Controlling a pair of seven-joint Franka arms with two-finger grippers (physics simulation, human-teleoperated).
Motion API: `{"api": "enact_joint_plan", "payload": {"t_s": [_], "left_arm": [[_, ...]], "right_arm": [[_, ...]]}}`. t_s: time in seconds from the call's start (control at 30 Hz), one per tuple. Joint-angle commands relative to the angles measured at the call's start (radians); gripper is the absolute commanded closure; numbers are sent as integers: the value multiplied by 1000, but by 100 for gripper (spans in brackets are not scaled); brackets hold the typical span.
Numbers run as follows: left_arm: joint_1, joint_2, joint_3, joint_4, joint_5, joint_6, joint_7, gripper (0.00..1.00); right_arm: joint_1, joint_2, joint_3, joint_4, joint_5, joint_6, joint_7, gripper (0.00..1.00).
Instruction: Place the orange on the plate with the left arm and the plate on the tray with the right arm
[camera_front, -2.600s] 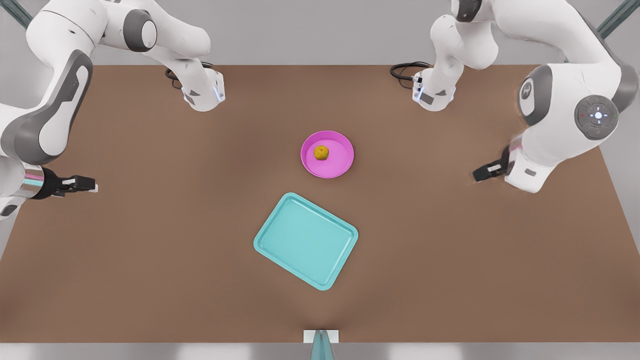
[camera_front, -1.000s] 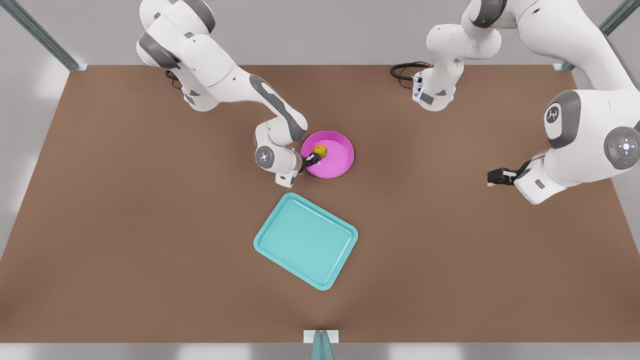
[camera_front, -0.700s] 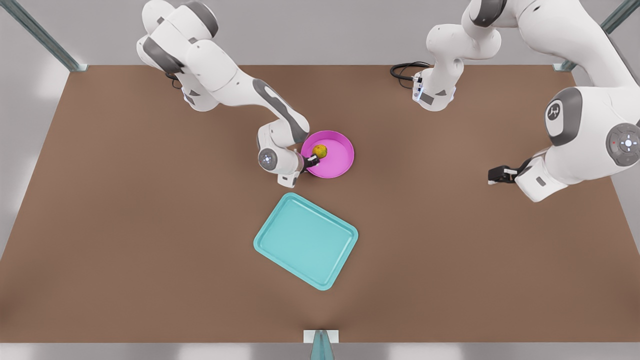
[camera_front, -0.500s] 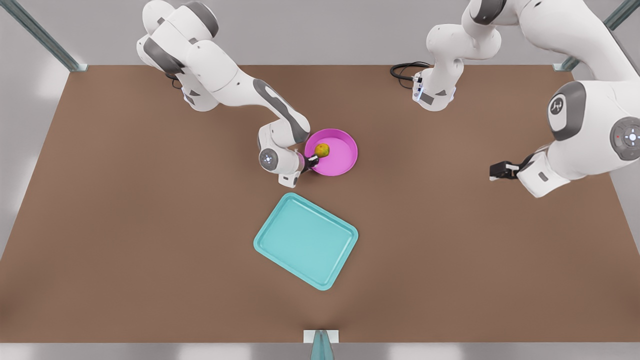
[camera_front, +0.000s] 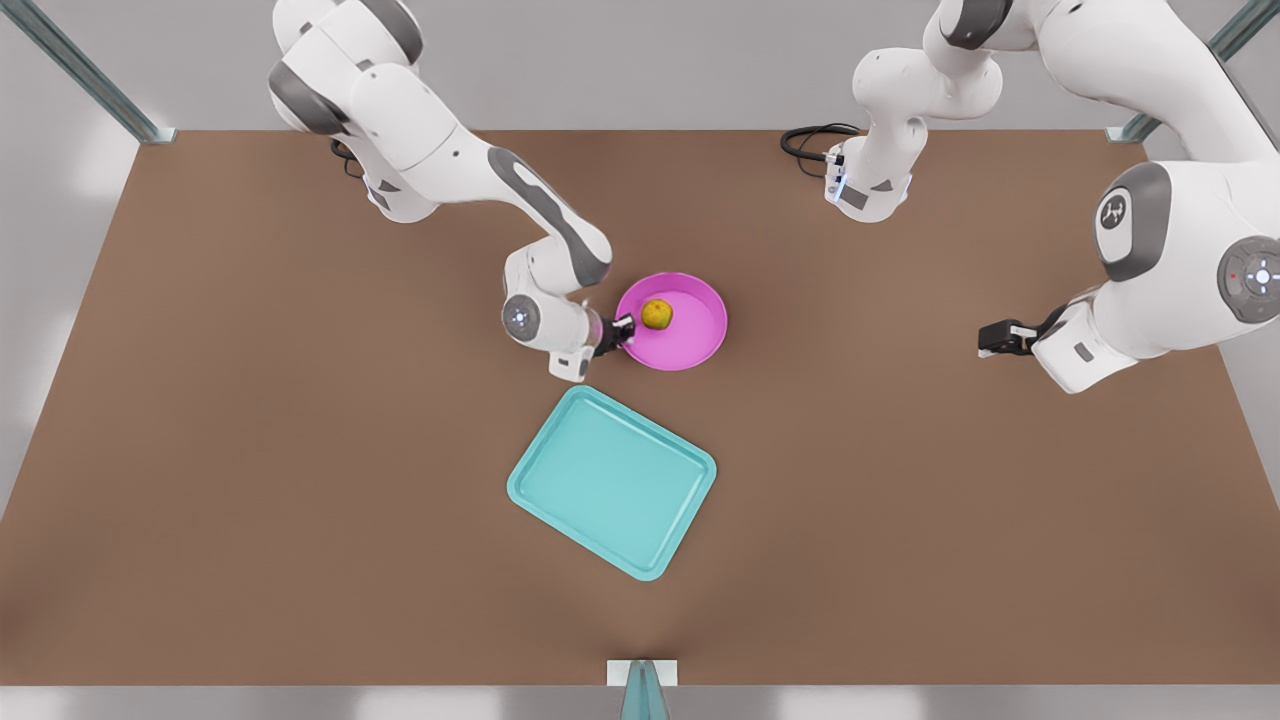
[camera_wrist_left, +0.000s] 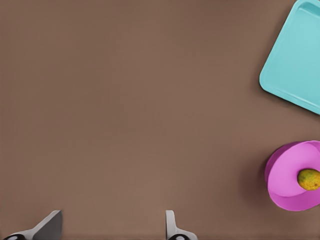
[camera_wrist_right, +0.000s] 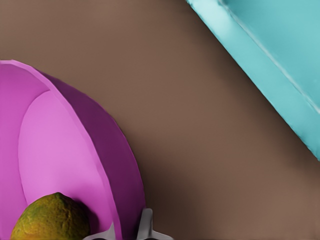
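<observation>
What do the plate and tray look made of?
The plate: smooth matte pink, likely hard plastic; thin rim, uniform colour. The tray: matte teal, probably plastic too; moulded rounded corners. The right gripper pinches the plate's rim; the left gripper waits open at the front view's right.

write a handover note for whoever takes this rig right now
Right gripper: shut on the plate, pinching the rim on the front view's left side.
Left gripper: open, empty, waiting over the table at the front view's right, apart from everything.
Orange: lying in the plate, free of both grippers.
Tray: on the table, nearer the camera than the plate, nothing in it.
Done: orange on plate, plate gripped.
Left: carry the plate over and set it in the tray, keeping it level so the orange likely stays put, then release.
</observation>
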Motion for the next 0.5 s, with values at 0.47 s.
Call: {"api": "enact_joint_plan", "payload": {"t_s": [0.47], "left_arm": [[0,1,0,0,0,-4,3,0]], "right_arm": [[-345,68,-11,238,7,-84,0,79]]}}
